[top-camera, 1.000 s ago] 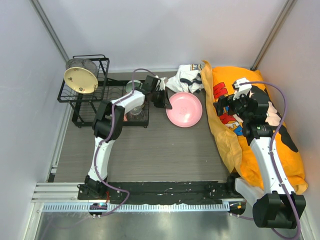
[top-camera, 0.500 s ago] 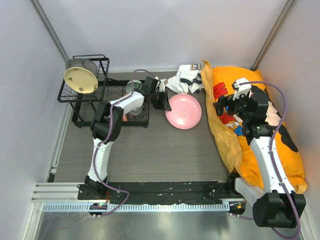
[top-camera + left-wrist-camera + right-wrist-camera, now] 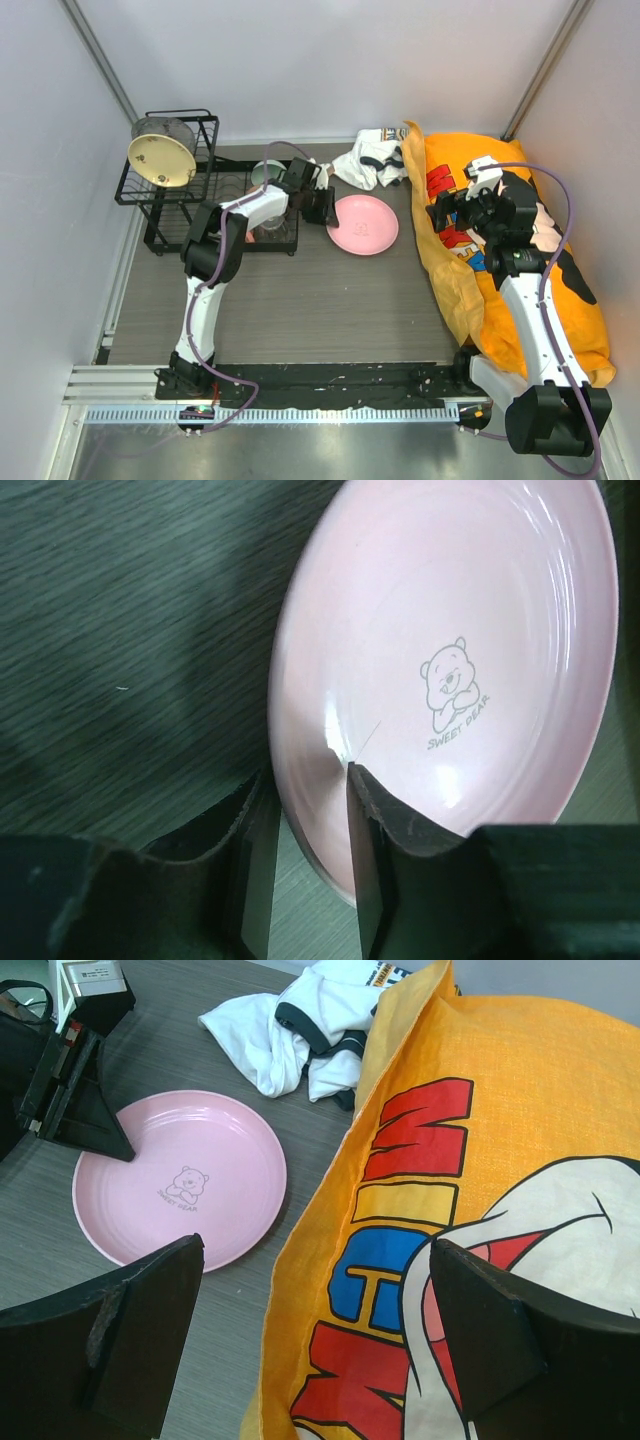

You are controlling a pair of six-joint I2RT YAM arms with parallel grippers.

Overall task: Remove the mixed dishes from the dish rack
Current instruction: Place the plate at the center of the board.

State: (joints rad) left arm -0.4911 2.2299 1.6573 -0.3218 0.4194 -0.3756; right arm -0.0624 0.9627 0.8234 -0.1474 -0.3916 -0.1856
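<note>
The pink plate (image 3: 365,224) (image 3: 450,680) (image 3: 180,1190) lies flat on the table, right of the black wire dish rack (image 3: 205,120). My left gripper (image 3: 325,205) (image 3: 305,775) straddles the plate's near rim with its jaws slightly apart; one finger rests on the plate's top and the other stands off it. A tan dish (image 3: 160,158) leans upright in the rack's upper basket. A mint-green bowl (image 3: 265,172) and a clear glass cup (image 3: 268,230) sit on the lower tray. My right gripper (image 3: 462,208) (image 3: 315,1245) hangs wide open over the orange bag, holding nothing.
A large orange printed bag (image 3: 500,250) (image 3: 480,1160) covers the right side of the table. A crumpled white cloth (image 3: 370,160) (image 3: 300,1020) lies behind the plate. Grey walls close in on the left, back and right.
The left gripper has lowered the tilted pink plate until it lies flat on the table, and its jaws have parted off the rim. The right arm has stayed still.
</note>
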